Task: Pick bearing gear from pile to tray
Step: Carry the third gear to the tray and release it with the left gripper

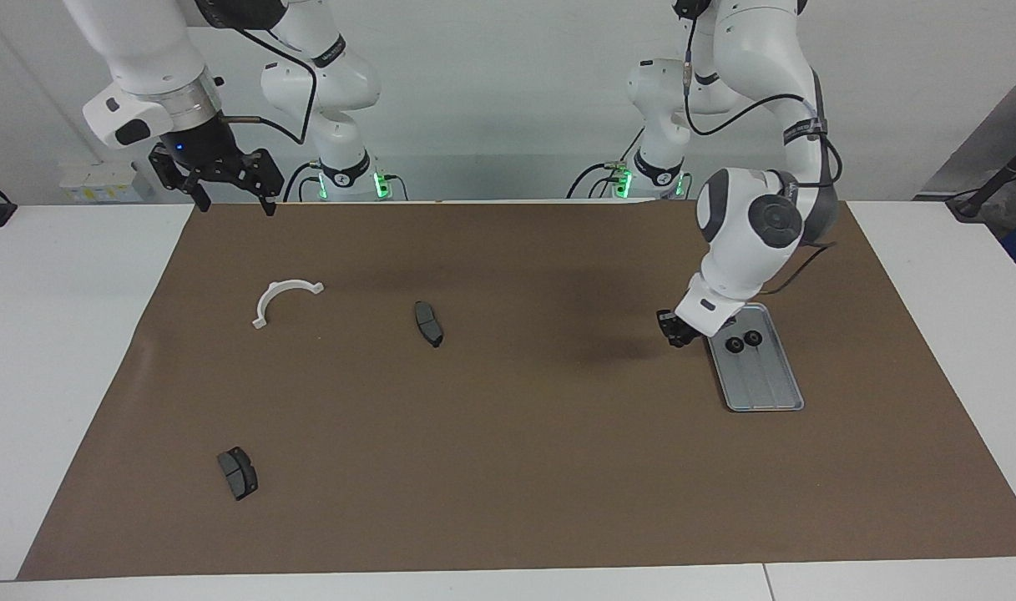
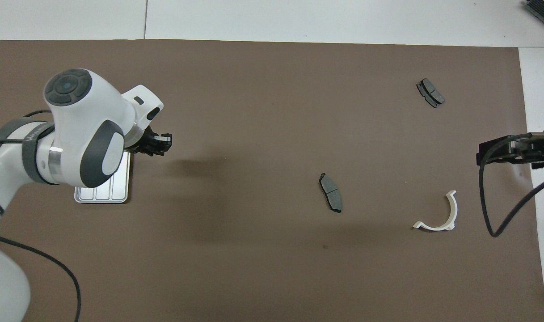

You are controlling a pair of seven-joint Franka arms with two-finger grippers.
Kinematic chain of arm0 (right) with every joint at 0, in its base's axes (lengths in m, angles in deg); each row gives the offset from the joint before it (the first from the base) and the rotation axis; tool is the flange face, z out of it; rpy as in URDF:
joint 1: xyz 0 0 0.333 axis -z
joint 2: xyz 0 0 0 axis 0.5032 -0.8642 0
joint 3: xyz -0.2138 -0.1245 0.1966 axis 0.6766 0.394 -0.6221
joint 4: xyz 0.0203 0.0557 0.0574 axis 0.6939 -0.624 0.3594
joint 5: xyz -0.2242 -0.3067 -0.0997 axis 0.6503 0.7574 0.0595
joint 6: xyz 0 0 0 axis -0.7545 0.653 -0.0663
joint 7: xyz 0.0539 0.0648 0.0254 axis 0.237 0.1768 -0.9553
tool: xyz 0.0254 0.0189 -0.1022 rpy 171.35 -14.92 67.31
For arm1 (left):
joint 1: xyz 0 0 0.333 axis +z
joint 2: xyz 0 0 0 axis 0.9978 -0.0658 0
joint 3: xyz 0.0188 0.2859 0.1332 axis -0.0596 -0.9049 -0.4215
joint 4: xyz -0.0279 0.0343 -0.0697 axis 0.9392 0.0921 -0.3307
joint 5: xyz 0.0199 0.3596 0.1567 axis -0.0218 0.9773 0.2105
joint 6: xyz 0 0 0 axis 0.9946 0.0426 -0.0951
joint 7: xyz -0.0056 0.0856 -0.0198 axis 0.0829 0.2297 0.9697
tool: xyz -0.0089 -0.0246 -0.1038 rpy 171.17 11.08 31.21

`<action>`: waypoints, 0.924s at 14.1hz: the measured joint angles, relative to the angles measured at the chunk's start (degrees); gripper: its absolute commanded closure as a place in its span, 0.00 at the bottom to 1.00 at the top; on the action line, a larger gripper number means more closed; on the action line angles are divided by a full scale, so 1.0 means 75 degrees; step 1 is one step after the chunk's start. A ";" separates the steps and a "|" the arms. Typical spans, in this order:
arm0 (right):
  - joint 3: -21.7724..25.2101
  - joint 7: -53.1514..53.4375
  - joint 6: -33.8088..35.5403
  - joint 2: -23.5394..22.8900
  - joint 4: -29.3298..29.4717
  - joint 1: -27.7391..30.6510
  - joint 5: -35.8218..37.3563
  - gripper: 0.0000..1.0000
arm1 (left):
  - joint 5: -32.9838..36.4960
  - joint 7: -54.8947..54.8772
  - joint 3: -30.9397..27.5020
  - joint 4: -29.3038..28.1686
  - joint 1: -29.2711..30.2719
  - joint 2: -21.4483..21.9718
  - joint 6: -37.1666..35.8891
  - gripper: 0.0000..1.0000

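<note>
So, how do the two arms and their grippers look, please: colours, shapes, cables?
Both arms have glossy white rounded shells with dark grey bands and round joint caps, as on the left arm. Black cables loop loosely along both. The left gripper and the right gripper are black, each on a white wrist block. Green lights glow at both bases.

A white table (image 1: 73, 351) is covered across most of its top by a brown mat (image 1: 508, 434). On the mat, toward the left arm's end, a silver-grey tray (image 1: 766, 388) is laid flat. Toward the right arm's end a white half-ring bracket (image 1: 284, 300) is seen, with one dark grey pad (image 1: 428, 323) beside it toward the middle and a second dark grey pad (image 1: 238, 472) farther from the robots.
</note>
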 measured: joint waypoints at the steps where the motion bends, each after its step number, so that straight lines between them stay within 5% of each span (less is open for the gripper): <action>1: 0.0000 0.0000 0.0000 0.0000 0.0000 0.0000 0.0000 0.00 | 0.0000 -0.0372 0.0002 -0.0079 0.0212 0.0075 0.0000 1.00; 13: 0.0000 0.0000 0.0000 0.0000 0.0000 0.0000 0.0000 0.00 | 0.0001 -0.2004 0.0017 -0.1265 0.0941 0.0618 0.0709 1.00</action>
